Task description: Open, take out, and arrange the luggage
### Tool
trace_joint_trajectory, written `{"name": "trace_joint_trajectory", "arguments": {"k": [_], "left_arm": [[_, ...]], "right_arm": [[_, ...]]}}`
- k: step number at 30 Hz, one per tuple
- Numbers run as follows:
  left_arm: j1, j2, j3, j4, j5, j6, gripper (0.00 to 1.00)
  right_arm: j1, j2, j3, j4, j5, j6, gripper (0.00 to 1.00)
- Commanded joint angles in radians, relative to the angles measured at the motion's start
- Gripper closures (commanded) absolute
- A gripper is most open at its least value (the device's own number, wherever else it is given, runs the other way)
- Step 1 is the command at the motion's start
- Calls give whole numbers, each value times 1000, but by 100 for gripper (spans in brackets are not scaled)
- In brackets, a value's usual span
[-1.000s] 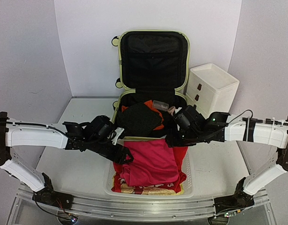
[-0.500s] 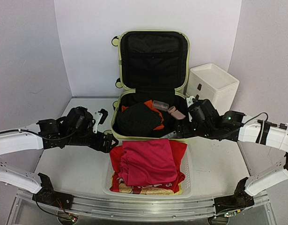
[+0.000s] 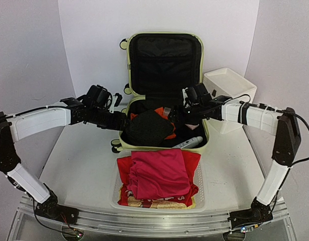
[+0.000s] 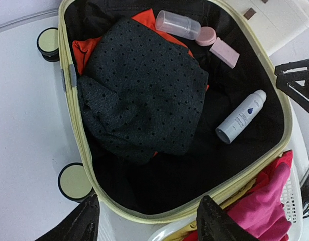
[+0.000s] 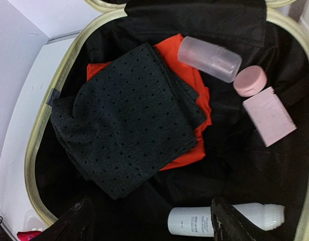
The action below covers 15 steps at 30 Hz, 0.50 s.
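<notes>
My left claw (image 4: pixel 144 223) spread empty over the open pale yellow-green hard-shell suitcase (image 4: pixel 78 131), my right claw (image 5: pixel 151 221) gaping empty above its black dotted cloth (image 5: pixel 124 130)

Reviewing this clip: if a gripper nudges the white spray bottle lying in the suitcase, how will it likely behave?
The white spray bottle is a smooth cylinder lying on its side in the luggage, so a push would probably roll it. Its glossy plastic may slip in a pinch. It looks rigid, not floppy.
</notes>
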Motion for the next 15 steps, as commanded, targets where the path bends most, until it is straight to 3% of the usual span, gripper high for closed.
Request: {"name": "trace_joint_trajectory", "arguments": {"k": [1, 11, 15], "left_arm": [[13, 95, 122, -37, 20, 26, 36], [14, 139, 152, -42, -8, 47, 41], [15, 111, 134, -42, -18, 67, 41]], "right_arm": [[-33, 119, 122, 16, -148, 101, 23], [-100, 378, 328, 11, -165, 175, 46], [-123, 470, 396, -11, -187, 134, 44]]}}
